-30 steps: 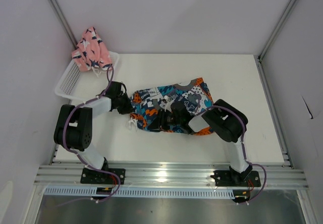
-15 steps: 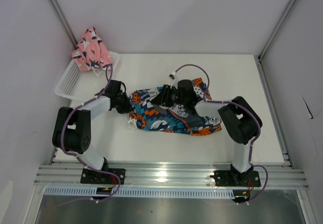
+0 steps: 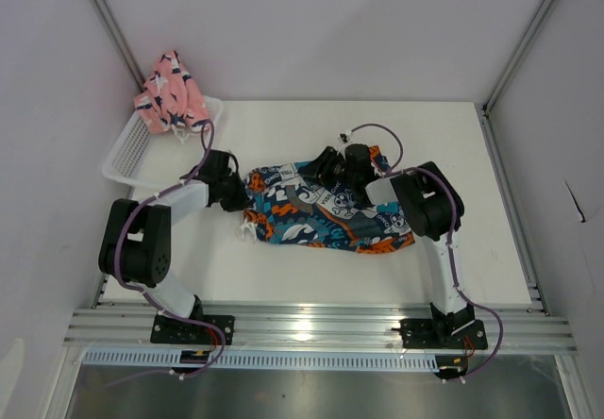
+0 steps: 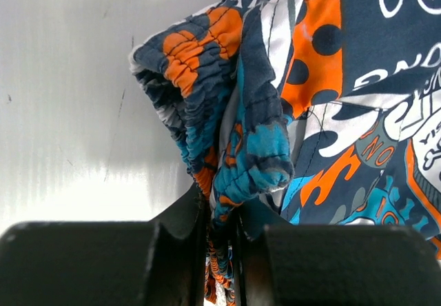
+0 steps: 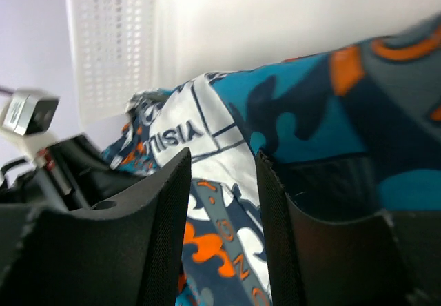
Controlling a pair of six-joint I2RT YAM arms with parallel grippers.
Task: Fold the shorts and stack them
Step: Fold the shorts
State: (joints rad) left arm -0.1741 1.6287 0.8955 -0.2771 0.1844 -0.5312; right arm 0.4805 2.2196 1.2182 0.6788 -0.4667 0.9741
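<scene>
Although the printed shorts [image 3: 321, 216] lie lengthwise across the middle of the surface [image 3: 453, 155], they look rumpled and only loosely flattened, not folded into a tidy packet. Their gathered waistband [image 4: 207, 78] points toward the left side, and a white drawstring shows at that end.

The left gripper [image 3: 238, 192] is nearly closed on that waistband; its wrist view shows the elastic hem pinched between the two jaws. The right gripper [image 5: 224, 175] sits low over the far edge of the same shorts, near their middle. Its jaws stand partly apart, and the print shows through the gap with nothing visibly caught between them.

The pink shorts [image 3: 170, 93] are well apart from all this, bunched in a heap on the far end of the white basket [image 3: 127, 150] at the far left corner. Neither arm is touching them.

Judged from this layout, the task is at an early stage. The first pair is being arranged or partly folded. The pink pair has yet to be brought out, folded and stacked with the printed pair.
</scene>
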